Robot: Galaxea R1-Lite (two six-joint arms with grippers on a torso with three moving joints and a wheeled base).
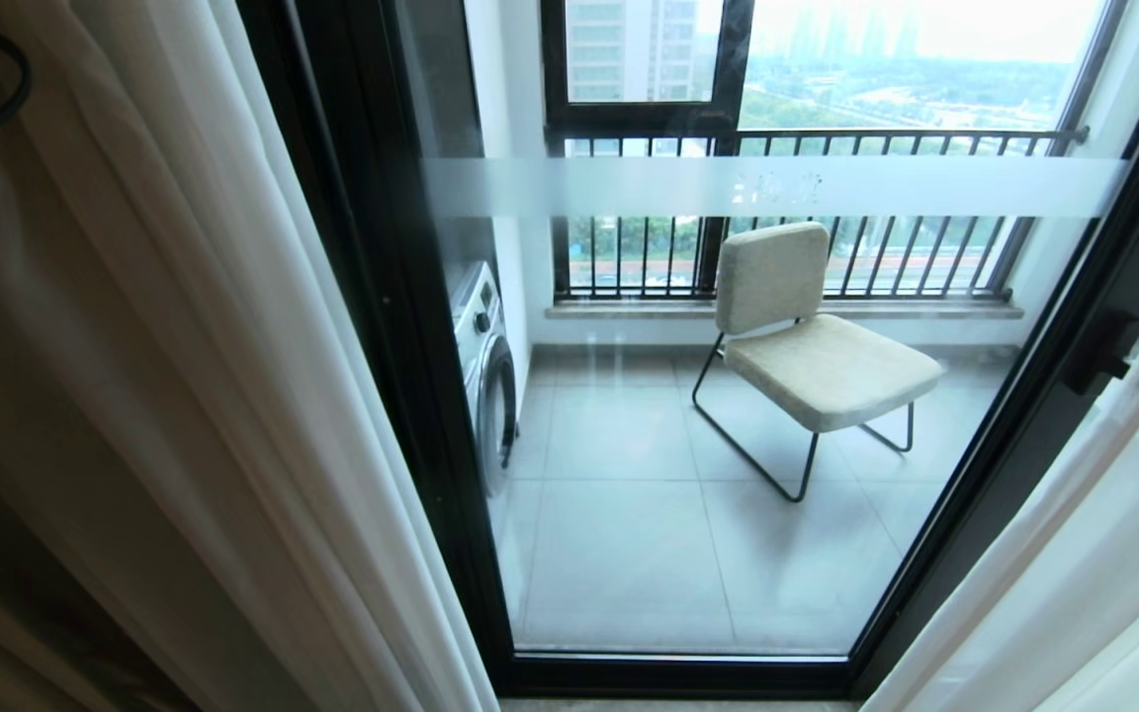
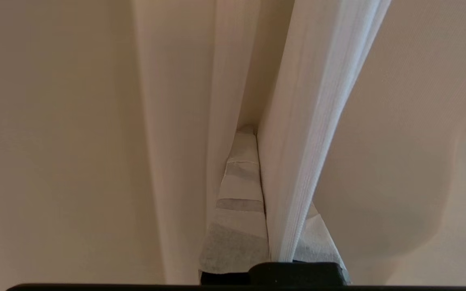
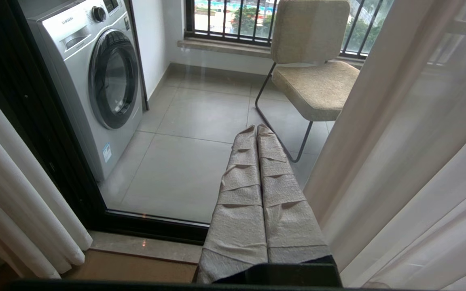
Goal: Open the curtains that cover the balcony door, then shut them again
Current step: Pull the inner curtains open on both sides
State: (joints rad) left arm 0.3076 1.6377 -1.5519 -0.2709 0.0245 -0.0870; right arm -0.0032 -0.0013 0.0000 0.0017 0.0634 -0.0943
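Two curtains hang at the sides of the head view, pulled apart, so the balcony door shows in the middle. In the left wrist view, the left end effector is pinched shut on a long white fold of the left curtain, which runs straight up and down between its padded fingers. This arm is the nearer one for pulling that curtain back toward the middle of the glass. The right end effector is closed and holds nothing; it points at the glass, with the sheer right curtain just beside it. Behind the door are grey floor tiles, a washing machine and a beige chair.
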